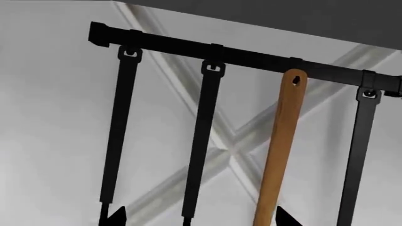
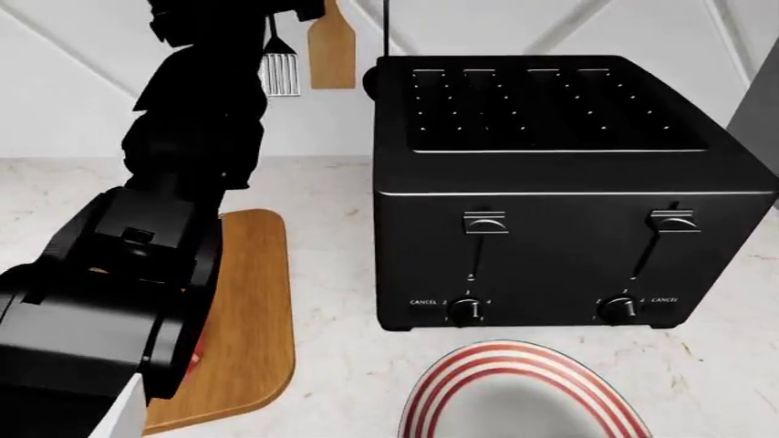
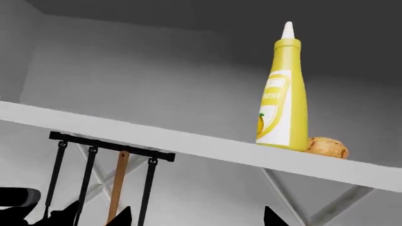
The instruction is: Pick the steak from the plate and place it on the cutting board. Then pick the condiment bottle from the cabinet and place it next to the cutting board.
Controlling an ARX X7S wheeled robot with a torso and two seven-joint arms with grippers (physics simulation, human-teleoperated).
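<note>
Condiment bottle (image 3: 283, 92) stands upright on shelf (image 3: 188, 146) — above right tool (image 3: 195, 217), fingers apart.

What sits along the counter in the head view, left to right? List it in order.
Left arm → cutting board → plate and, behind it, the black toaster.

A pale marble counter (image 2: 328, 196) holds a flat light-brown wooden cutting board (image 2: 250, 301) with rounded corners, a big black toaster (image 2: 554, 192) with two knobs, and a round plate (image 2: 524, 397) with red and white rim stripes. The toaster sits right of the board and behind the plate. Up high, a white cabinet shelf (image 3: 188, 143) holds a slim yellow squeeze bottle (image 3: 284, 94), standing upright, and a small lumpy brown thing (image 3: 326, 147) touching it.
</note>
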